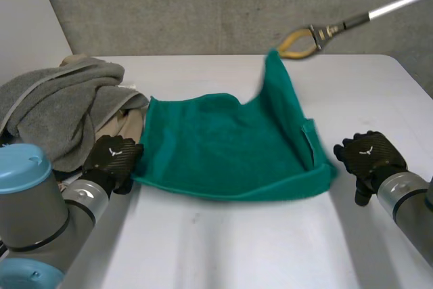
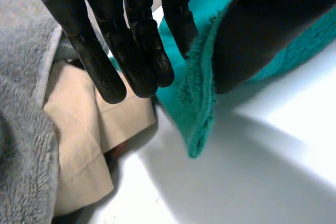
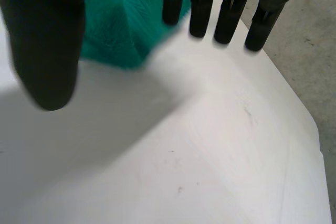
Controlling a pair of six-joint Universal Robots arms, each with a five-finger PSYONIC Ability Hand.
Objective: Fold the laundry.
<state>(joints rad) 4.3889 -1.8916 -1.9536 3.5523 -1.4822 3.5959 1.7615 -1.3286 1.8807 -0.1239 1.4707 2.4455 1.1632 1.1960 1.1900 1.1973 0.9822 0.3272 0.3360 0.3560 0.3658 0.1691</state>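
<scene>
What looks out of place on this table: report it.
The green towel is askew: its far right corner stands up at the yellow claw of a reacher pole, instead of lying flat on the white table.

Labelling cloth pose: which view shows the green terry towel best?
Head view: whole green terry towel, far corner raised. Left wrist view: only an edge pinched by the left hand. Right wrist view: one corner by the right hand.
</scene>
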